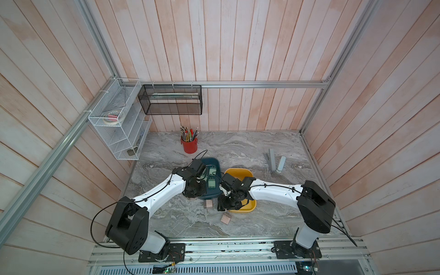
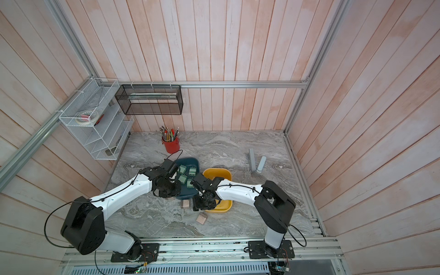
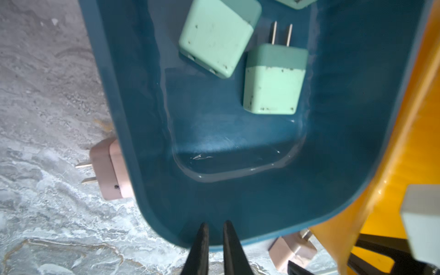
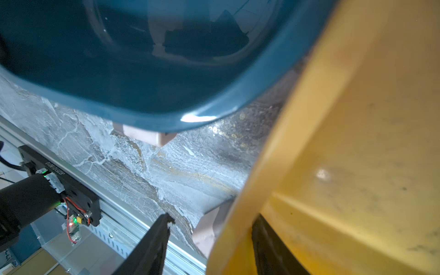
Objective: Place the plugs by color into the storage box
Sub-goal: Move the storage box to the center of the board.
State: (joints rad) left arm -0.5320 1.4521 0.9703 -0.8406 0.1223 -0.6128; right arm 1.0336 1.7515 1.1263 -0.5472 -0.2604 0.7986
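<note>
In a top view, four mint-green cube-like plastic plugs [image 2: 182, 178] lay inside the dark teal plastic bin [image 2: 187, 161], with the yellow plastic bin [image 2: 219, 172] just beside it and two pale pink cube-like plugs [image 2: 185, 204] on the grey marbled tabletop [image 2: 238, 214] near both bins. Seen from the left wrist, the left gripper [image 3: 215, 225] hung over the teal bin's wall with its jaws drawn nearly together and nothing between them. Seen from the right wrist, the right gripper [image 4: 212, 215] had its jaws parted astride the yellow bin's wall, one inside and one outside, perhaps touching it.
</note>
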